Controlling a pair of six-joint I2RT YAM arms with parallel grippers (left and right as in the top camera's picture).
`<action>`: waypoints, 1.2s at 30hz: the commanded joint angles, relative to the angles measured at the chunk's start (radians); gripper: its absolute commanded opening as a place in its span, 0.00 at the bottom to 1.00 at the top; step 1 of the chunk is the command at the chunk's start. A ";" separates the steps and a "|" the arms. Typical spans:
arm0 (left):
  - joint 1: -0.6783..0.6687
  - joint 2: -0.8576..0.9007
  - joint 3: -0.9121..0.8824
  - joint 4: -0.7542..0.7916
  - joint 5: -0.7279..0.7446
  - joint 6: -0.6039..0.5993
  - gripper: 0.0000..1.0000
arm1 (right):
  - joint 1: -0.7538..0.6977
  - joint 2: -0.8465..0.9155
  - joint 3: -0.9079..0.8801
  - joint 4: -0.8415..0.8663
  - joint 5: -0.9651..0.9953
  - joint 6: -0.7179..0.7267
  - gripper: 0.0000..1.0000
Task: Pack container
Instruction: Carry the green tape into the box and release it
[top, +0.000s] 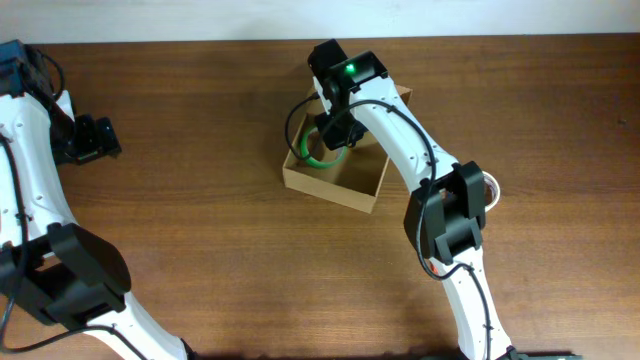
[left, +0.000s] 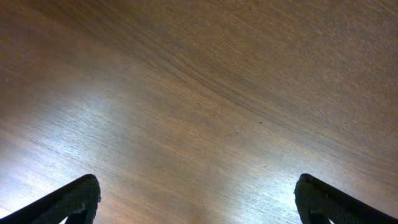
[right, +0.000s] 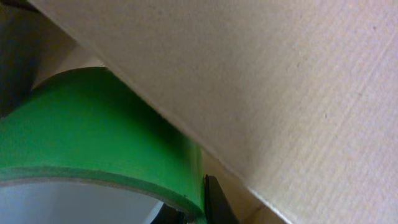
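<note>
Right tool (top: 336, 134) pinched on green tape roll (right: 93, 137) inside container (top: 326, 193), left tool (left: 198, 200) wide apart

Green tape roll (top: 316, 158), right hand (top: 333, 140) crowd container (top: 330, 193) corner; rest of interior open.

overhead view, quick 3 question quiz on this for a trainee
1. True or false: the left hand is open above the wooden table.
2. The green tape roll is: A on the table, B inside the cardboard box, C in the left hand.
3. Which hand reaches into the cardboard box?
Key: 1 true; 2 B; 3 the right hand.
</note>
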 joint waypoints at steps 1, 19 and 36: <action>0.005 0.005 -0.007 0.003 0.014 0.012 1.00 | 0.004 0.014 0.005 0.015 0.011 0.019 0.04; 0.005 0.005 -0.007 0.003 0.014 0.012 1.00 | 0.004 0.055 0.001 0.017 -0.004 0.019 0.12; 0.005 0.005 -0.007 0.003 0.014 0.012 1.00 | 0.004 -0.116 0.057 -0.049 0.020 0.019 0.30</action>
